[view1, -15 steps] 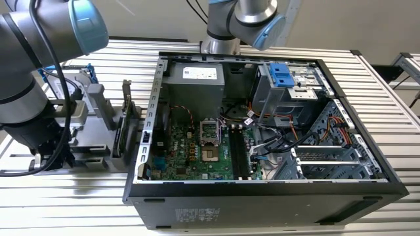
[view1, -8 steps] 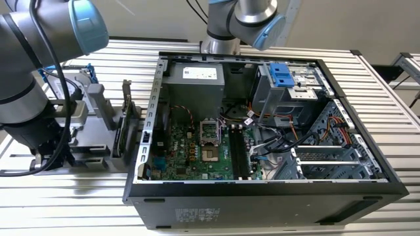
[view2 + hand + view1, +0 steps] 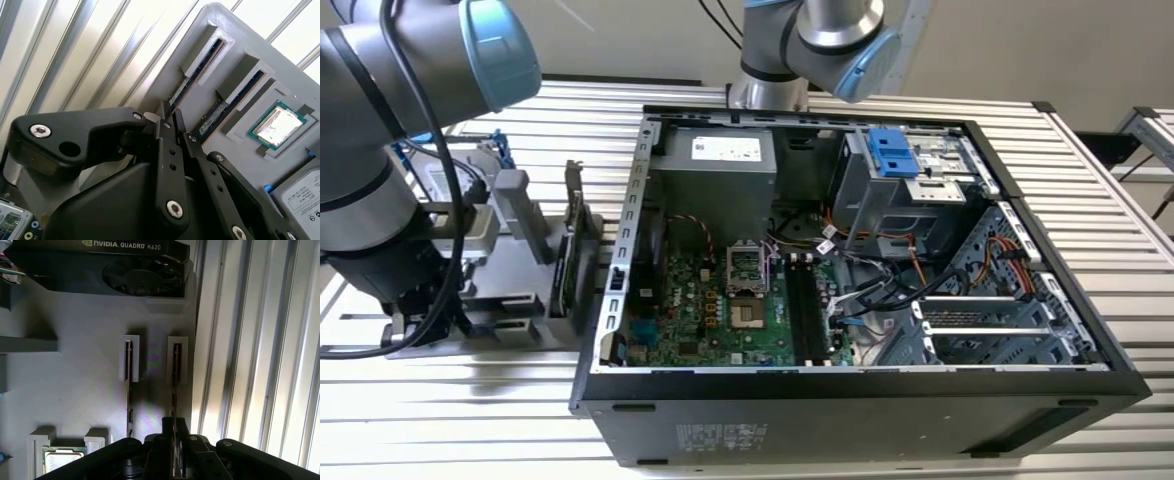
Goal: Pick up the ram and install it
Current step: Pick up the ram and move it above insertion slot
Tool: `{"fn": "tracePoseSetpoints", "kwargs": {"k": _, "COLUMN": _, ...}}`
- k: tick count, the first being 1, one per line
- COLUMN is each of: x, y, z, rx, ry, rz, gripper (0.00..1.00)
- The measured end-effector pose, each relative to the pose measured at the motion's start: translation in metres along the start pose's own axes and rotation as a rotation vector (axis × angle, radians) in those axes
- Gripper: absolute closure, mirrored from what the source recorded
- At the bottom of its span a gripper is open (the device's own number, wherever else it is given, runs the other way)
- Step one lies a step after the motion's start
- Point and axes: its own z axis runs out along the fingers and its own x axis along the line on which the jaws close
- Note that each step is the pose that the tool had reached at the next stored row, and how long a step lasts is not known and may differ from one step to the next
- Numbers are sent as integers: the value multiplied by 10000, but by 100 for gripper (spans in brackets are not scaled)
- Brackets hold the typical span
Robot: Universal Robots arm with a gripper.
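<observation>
Hand (image 3: 174,424) astride middle of ram

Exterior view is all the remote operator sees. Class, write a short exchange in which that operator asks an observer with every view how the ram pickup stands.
Operator: Which part is the end effector at?
Observer: In the first wrist view the end effector is at the middle of the ram, the stick nearer the edge of the grey tray.
Operator: Is it lifted out yet?
Observer: No. Its far end sits on edge in its holder, with a second stick in the slot beside it.
</observation>
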Motion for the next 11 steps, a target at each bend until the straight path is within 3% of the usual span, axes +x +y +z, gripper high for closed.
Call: {"fn": "tracePoseSetpoints", "kwargs": {"k": 11, "x": 0, "y": 0, "z": 1, "rx": 0, "ry": 3, "rz": 0, "gripper": 100}}
